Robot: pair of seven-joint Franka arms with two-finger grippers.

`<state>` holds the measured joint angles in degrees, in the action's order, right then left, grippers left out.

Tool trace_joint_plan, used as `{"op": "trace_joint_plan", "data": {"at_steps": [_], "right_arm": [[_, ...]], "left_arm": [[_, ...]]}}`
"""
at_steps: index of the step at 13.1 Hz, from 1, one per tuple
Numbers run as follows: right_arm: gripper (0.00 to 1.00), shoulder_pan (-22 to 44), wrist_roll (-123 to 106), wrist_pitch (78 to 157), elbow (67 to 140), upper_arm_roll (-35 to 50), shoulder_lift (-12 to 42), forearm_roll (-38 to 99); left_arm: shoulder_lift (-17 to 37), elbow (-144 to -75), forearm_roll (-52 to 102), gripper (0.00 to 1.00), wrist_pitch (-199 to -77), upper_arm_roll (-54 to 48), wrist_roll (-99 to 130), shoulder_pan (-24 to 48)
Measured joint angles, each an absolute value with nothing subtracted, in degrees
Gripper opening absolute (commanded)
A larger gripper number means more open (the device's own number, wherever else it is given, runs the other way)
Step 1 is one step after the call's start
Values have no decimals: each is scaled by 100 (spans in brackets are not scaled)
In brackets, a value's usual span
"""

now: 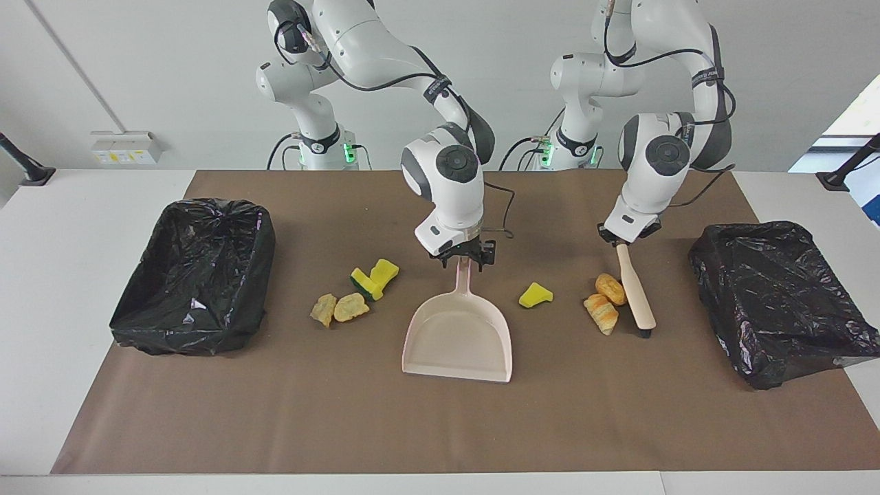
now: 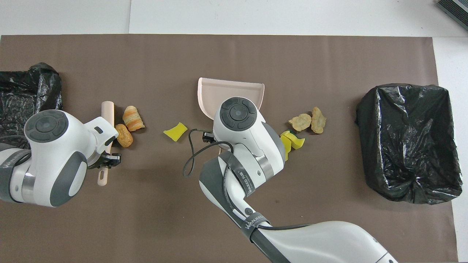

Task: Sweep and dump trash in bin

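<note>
Sweeping two pastries toward the dustpan

One bin [image 1: 185, 330] shows no trash. Four bits [image 1: 354, 292] lie beside the right claw [image 1: 466, 260], which is at the dustpan [image 1: 459, 337] handle; I cannot tell if it grips. A sponge chunk [image 1: 535, 295] and the pastries [image 1: 601, 313] lie between the pan and the left claw [image 1: 621, 242]. That claw pinches the brush [image 1: 636, 292], which points away from the robots. The second bin [image 1: 777, 302] also shows no trash.

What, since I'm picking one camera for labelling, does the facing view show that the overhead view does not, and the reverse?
Facing only: the right pincer at the dustpan handle, and the whole bin at the left arm's end. Overhead only: the brush handle's end poking out past the left pincer. Both: the dustpan tray, the lone yellow sponge chunk, the two pastries beside the brush, the bin at the right arm's end.
</note>
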<state>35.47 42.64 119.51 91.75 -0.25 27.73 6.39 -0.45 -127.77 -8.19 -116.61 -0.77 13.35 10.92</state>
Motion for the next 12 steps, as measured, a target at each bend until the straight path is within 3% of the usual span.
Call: {"op": "trace_joint_plan", "data": {"at_steps": [1, 2, 8, 12], "right_arm": [[3, 3547, 4264, 11951, 9177, -25, 2773, 639], [0, 3547, 4264, 11951, 9178, -25, 2773, 639], [0, 3561, 4059, 11955, 9166, -16, 2767, 637], [0, 3627, 3699, 11921, 9154, 9, 2546, 125]], "left_arm": [[-45, -12770, -782, 0, -11663, -79, 1339, 1225], [-45, -12763, -772, 0, -11663, -79, 1340, 1336], [-61, -12743, -762, 0, -11591, -84, 1328, 1731], [-398, -12589, -761, 0, -11117, -78, 1327, 1763]]}}
